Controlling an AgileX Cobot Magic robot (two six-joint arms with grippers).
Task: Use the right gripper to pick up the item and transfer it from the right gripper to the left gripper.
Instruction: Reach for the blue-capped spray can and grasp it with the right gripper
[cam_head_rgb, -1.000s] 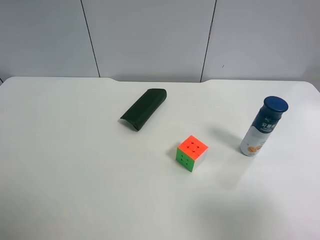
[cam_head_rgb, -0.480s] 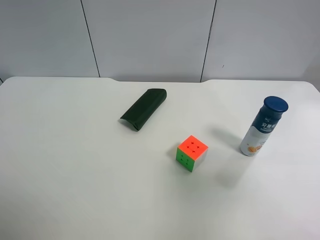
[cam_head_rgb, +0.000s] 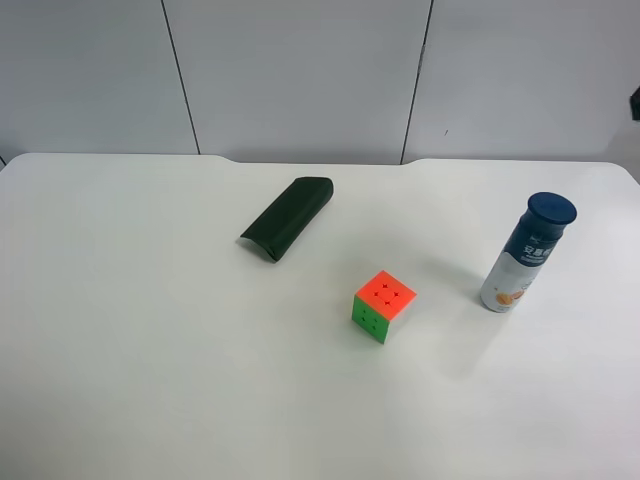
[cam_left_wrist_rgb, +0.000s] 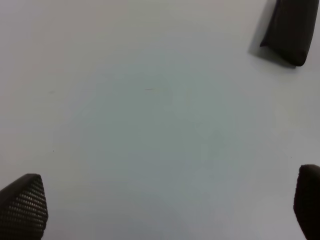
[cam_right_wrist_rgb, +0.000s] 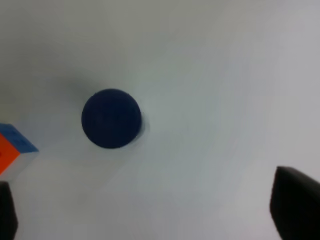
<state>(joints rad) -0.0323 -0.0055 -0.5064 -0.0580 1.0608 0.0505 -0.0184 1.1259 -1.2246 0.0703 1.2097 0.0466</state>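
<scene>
The item, a small white bottle (cam_head_rgb: 527, 254) with a blue label and dark blue cap, stands upright at the right of the table in the exterior high view. In the right wrist view I look straight down on its round cap (cam_right_wrist_rgb: 111, 118). My right gripper (cam_right_wrist_rgb: 152, 215) is open and empty, high above the table, with the cap off to one side of the gap; only its fingertips (cam_right_wrist_rgb: 297, 202) show. My left gripper (cam_left_wrist_rgb: 165, 210) is open and empty above bare table. Neither gripper shows in the exterior high view, apart from a dark bit (cam_head_rgb: 636, 103) at its right edge.
An orange-green puzzle cube (cam_head_rgb: 383, 305) sits left of the bottle; its corner shows in the right wrist view (cam_right_wrist_rgb: 10, 147). A dark green flat pouch (cam_head_rgb: 288, 216) lies further back and left, and shows in the left wrist view (cam_left_wrist_rgb: 292, 27). The white table (cam_head_rgb: 150, 350) ends at a grey wall.
A small dark bit of an arm has appeared at the right edge of the exterior high view. The bottle, cube and pouch have not moved.
</scene>
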